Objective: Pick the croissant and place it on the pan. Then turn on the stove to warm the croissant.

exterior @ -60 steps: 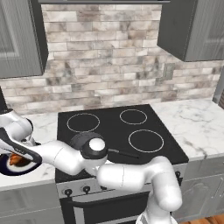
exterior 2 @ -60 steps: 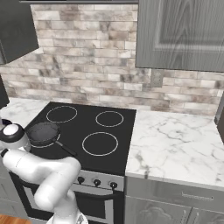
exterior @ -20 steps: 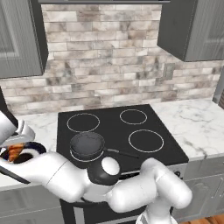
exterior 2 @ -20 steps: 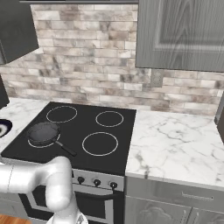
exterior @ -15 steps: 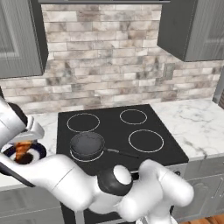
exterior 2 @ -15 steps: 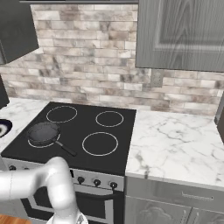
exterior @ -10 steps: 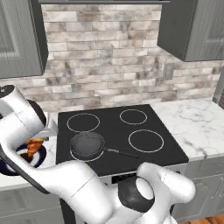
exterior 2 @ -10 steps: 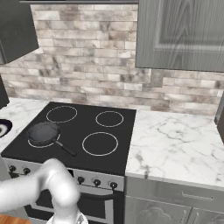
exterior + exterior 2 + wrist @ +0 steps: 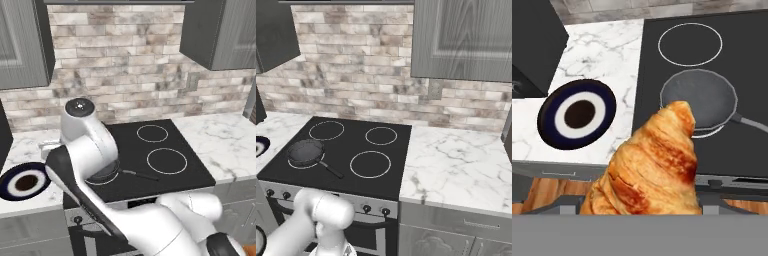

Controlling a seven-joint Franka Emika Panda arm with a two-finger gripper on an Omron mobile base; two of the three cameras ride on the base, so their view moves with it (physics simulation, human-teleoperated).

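Croissant (image 9: pixel 649 165) is clamped in the jaws, sticking straight out ahead of them. Pan (image 9: pixel 698 101) sits empty past its tip on the stove (image 9: pixel 712 75), the plate (image 9: pixel 577 113) off to one side. I'd centre over the pan, then drop low before releasing.

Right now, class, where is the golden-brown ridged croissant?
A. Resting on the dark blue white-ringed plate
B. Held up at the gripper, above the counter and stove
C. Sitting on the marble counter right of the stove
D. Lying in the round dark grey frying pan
B: in the hand view the golden-brown croissant fills the foreground at the gripper, while the dark grey frying pan and the dark blue white-ringed plate both lie empty below it.
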